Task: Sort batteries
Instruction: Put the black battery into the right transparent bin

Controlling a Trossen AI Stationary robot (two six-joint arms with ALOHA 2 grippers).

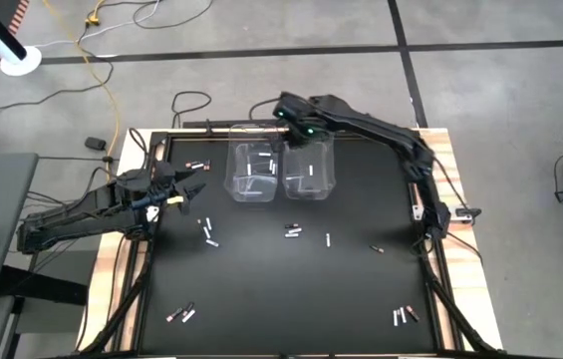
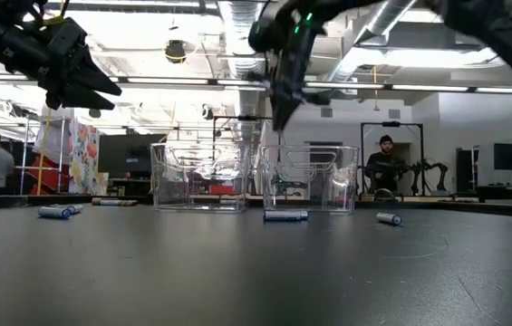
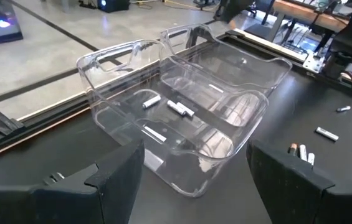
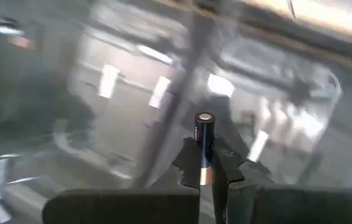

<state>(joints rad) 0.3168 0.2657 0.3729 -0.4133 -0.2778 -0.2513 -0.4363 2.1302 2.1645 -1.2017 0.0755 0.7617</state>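
Two clear bins stand side by side at the table's far middle, the left bin [image 1: 251, 172] and the right bin [image 1: 309, 170]. White batteries [image 3: 179, 107] lie in the left bin. My right gripper [image 1: 294, 140] hangs over the bins' far edge, above the right bin [image 2: 308, 181], shut on a dark battery [image 4: 204, 134] with a copper band. My left gripper [image 1: 189, 189] waits open at the table's left, raised and facing the bins [image 3: 182, 118]. Loose batteries [image 1: 293, 231] lie scattered on the black tabletop. My right gripper pinches the battery's copper-banded end [image 4: 204, 163] between its two fingertips [image 4: 190, 165]. The battery lies along the fingers, and its dark end sticks out past them. The fingers slant steeply down from above. The battery is lifted clear, above the bins.
More batteries lie in small groups: left of middle [image 1: 207, 231], near left [image 1: 179, 314], near right [image 1: 405, 315], right of middle [image 1: 376, 248] and beside the left bin [image 1: 196, 164]. A black frame [image 1: 161, 140] borders the table. People show in the room beyond [image 2: 384, 163].
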